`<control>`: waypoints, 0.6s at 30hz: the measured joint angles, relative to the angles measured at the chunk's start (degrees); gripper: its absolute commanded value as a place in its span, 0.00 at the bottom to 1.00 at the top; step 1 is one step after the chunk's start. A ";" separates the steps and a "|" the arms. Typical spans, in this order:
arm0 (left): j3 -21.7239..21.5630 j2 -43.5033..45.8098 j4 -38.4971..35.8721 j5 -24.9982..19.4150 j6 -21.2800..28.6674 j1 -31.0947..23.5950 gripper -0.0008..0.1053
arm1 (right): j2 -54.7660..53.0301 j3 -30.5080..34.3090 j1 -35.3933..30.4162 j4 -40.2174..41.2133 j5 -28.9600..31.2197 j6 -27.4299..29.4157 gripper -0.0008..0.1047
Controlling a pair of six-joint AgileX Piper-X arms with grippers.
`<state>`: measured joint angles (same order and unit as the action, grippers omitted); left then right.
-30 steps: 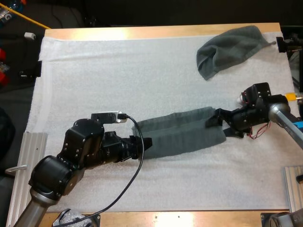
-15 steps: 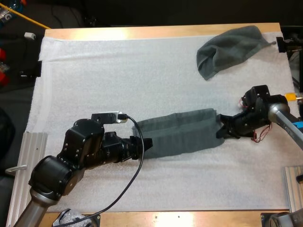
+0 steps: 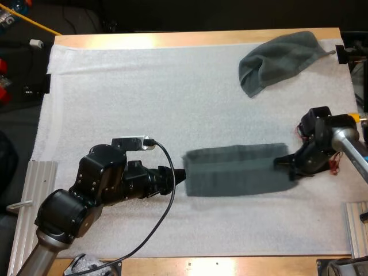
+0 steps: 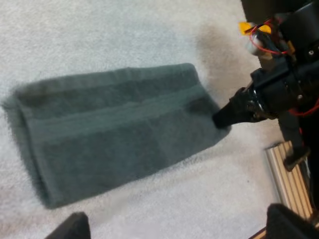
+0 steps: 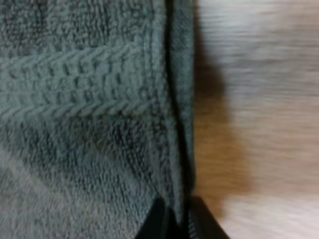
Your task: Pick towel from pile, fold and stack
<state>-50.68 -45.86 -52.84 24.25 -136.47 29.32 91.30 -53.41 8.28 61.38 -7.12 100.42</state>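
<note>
One folded towel (image 3: 238, 171), one crumpled towel (image 3: 279, 57)

The high camera looks forward and down over the whole mat (image 3: 144, 86), the left wrist camera faces right from nearby across the folded towel (image 4: 109, 129) to the right gripper (image 4: 219, 118), and the right wrist camera presses very close to that towel's right edge.

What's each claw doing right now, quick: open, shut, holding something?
Left gripper: open, holding nothing, beside one end of the folded dark grey-green towel.
Right gripper: shut on that towel's other end.
</note>
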 measured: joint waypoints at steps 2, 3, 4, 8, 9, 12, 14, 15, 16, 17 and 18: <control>0.00 0.00 0.00 1.12 0.01 0.00 0.65 | -1.67 0.00 0.00 0.57 4.78 0.16 0.01; 0.00 0.00 0.00 1.55 0.07 0.00 0.65 | -2.57 0.00 0.00 0.84 6.31 0.24 0.01; 0.00 0.00 -0.05 1.99 0.16 0.00 0.65 | -3.44 0.00 0.00 1.02 7.21 0.26 0.01; 0.00 0.00 -0.16 2.50 0.18 0.00 0.65 | -7.01 0.00 0.60 1.36 7.68 -0.63 0.01; 0.00 0.00 -0.16 2.88 0.18 0.00 0.65 | -7.85 0.00 1.38 1.52 7.74 -1.11 0.01; 0.00 0.00 -0.16 3.50 0.18 0.00 0.65 | -9.72 0.00 5.63 1.83 6.88 -2.12 0.01; 0.00 0.00 -0.28 3.50 0.18 0.00 0.65 | -9.95 0.00 9.52 1.37 6.52 -4.12 0.01; 0.00 0.00 -0.26 3.50 0.18 0.00 0.65 | -9.94 0.00 11.91 0.72 6.47 -5.25 0.01; 0.00 0.00 -0.26 3.50 0.18 0.00 0.65 | -9.88 0.00 14.37 -0.14 6.37 -6.66 0.01; 0.00 0.00 -0.26 3.50 0.18 0.00 0.65 | -9.71 0.00 16.74 -1.31 6.31 -8.20 0.01; 0.00 0.00 -0.26 3.50 0.18 0.00 0.65 | -9.53 0.00 18.71 -2.59 6.24 -9.49 0.01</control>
<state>-50.68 -45.86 -53.10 27.75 -136.29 29.32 81.77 -53.41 26.99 58.79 -0.88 90.92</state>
